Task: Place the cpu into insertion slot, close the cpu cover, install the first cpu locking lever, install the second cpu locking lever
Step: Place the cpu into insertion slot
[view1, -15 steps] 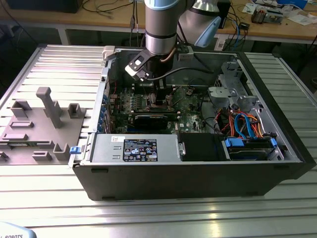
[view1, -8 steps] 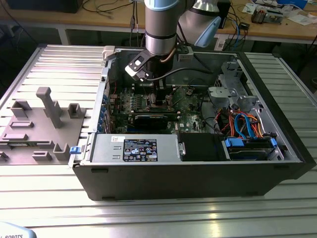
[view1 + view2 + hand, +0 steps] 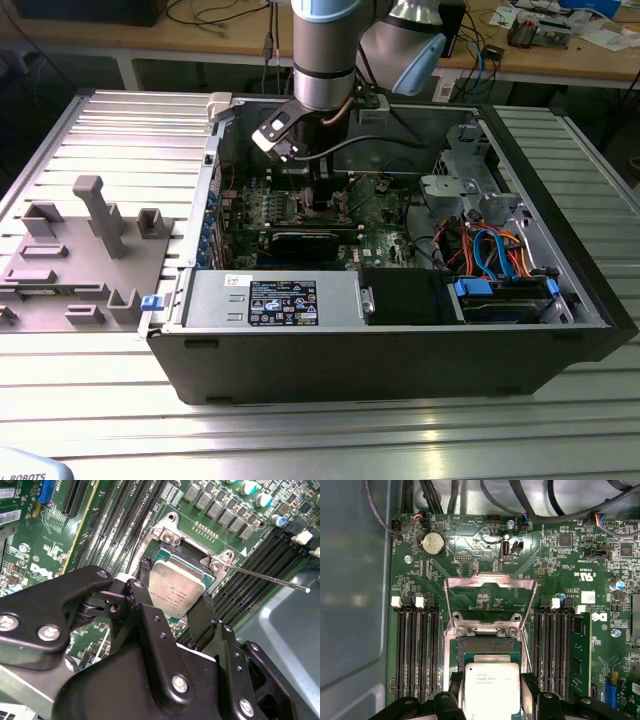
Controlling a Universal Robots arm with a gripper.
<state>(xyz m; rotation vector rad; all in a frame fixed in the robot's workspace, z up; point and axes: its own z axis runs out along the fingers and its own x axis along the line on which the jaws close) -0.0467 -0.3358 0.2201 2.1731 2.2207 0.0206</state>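
cpu (image 3: 491, 695) in gripper (image 3: 491, 682) over insertion slot (image 3: 487, 645), cpu cover (image 3: 490, 581) open beyond it, exterior view: tray (image 3: 70, 250) at case's (image 3: 380, 370) nine o'clock

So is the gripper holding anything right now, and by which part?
Yes. The gripper holds the chip by two opposite side edges, one finger on each, over the socket; the cover is open.

The gripper (image 3: 492, 682) clasps the cpu (image 3: 492, 692) by two opposite edges over the slot (image 3: 489, 645), seemingly just above it rather than seated, while the cover (image 3: 490, 582) is swung open off the slot, with memory slots (image 3: 417, 650) flanking on both sides.
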